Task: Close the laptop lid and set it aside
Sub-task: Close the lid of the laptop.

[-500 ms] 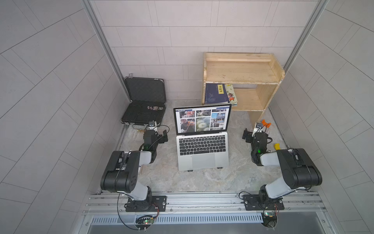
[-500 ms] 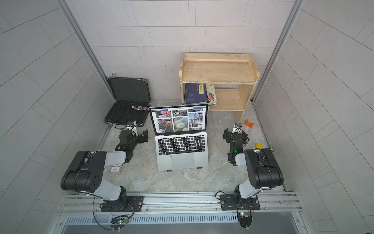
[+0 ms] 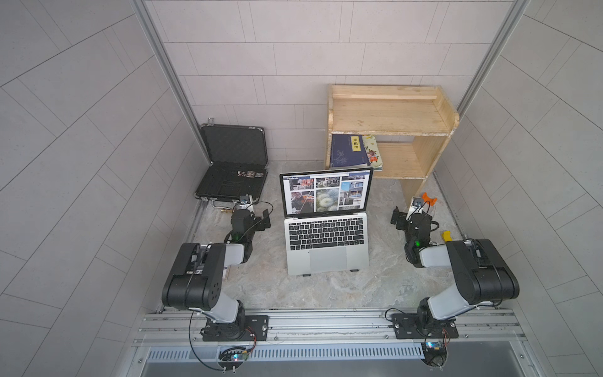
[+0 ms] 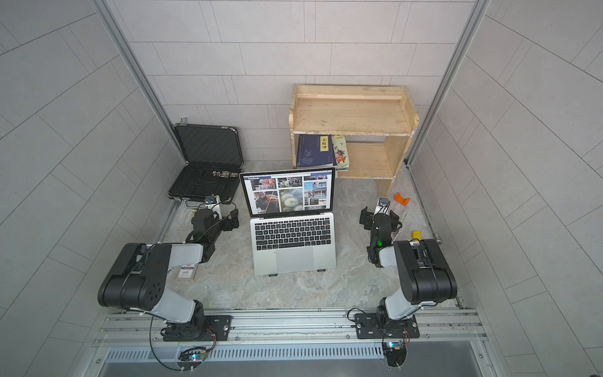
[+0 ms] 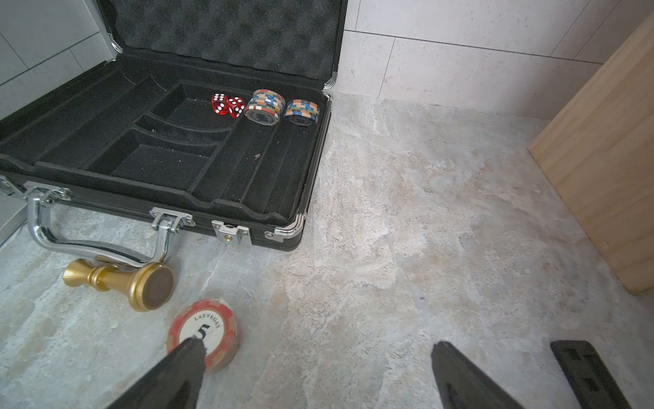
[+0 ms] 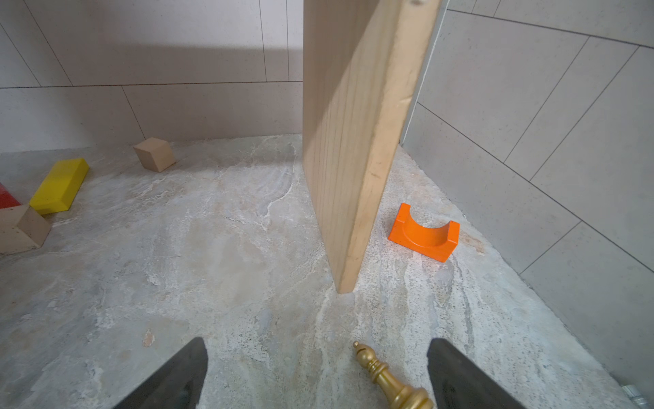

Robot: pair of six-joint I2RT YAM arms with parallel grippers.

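The silver laptop (image 3: 327, 258) (image 4: 293, 261) stands open in the middle of the stone table in both top views, propped on black feet. Its lid (image 3: 326, 194) (image 4: 288, 194) is upright with the screen lit and showing photos. My left gripper (image 3: 253, 214) (image 4: 223, 215) (image 5: 315, 345) hovers open just left of the laptop. My right gripper (image 3: 411, 213) (image 4: 380, 213) (image 6: 316, 341) hovers open to its right, with a wide gap between them. Neither touches the laptop, and neither wrist view shows it.
An open black briefcase (image 3: 228, 182) (image 5: 170, 166) with chips and dice lies back left. A wooden shelf (image 3: 388, 111) with books stands back right. An orange block (image 6: 423, 233), a yellow block (image 3: 446, 235), gold chess pieces (image 5: 120, 283) (image 6: 389, 382) and a poker chip (image 5: 212, 318) lie loose.
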